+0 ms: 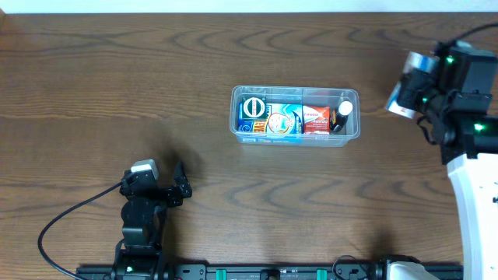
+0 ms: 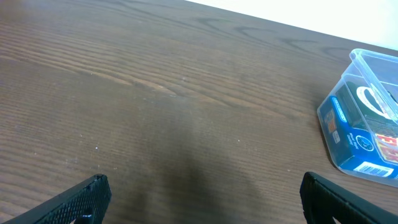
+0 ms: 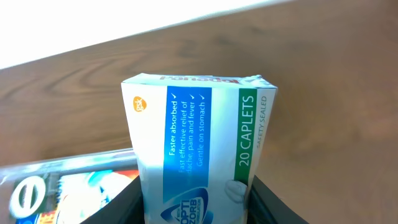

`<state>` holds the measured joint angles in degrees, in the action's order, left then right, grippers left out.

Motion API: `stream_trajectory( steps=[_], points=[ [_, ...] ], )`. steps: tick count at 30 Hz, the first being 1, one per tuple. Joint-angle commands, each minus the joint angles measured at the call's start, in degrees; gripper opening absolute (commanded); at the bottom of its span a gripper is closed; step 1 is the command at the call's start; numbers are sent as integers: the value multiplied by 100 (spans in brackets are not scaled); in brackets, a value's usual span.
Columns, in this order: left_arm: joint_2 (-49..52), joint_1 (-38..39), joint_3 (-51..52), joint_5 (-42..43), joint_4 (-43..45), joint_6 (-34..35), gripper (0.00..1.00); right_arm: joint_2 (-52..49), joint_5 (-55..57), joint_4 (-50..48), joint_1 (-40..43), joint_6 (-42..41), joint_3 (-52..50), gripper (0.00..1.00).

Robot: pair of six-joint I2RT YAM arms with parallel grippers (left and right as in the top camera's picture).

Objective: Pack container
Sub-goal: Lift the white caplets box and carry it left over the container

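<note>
Currently | container [image 1: 296, 114] mid-table, holding small boxes [image 1: 282, 118] and a dark bottle [image 1: 342, 117] side by side | right gripper [image 1: 412, 84] at far right, clamped on white-blue caplet box [image 3: 199, 143] | left gripper [image 2: 202, 199] near front edge, jaws spread wide, empty, well apart from container.

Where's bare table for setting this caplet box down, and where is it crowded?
Bare table lies between the container and the left gripper, and along the far edge behind the container. The container itself is crowded, boxes side by side.
</note>
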<state>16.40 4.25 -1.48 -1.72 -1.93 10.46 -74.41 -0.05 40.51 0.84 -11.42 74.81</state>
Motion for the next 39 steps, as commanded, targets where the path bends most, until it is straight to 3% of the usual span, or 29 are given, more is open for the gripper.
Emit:
stream_trajectory(
  steps=[1, 4, 12, 23, 30, 39],
  points=[
    [2, 22, 125, -87, -205, -37, 98, -55, -212, -96, -634, 1139, 72, 40],
    [2, 22, 125, -87, -205, -37, 98, -133, -140, -221, -1268, 1683, 72, 45],
    [2, 22, 125, -90, -205, -37, 98, -741, 664, -330, -2566, 3008, 72, 44],
    [2, 22, 125, -87, -205, -37, 98, -1961, 776, -669, -2994, 5753, 72, 47],
    [2, 22, 125, -90, -205, -37, 98, -2277, 750, -610, -2994, 6415, 72, 58],
    [2, 22, 125, -90, -205, -37, 98, -2358, 756, -634, -3008, 6498, 74, 56]
  ],
)
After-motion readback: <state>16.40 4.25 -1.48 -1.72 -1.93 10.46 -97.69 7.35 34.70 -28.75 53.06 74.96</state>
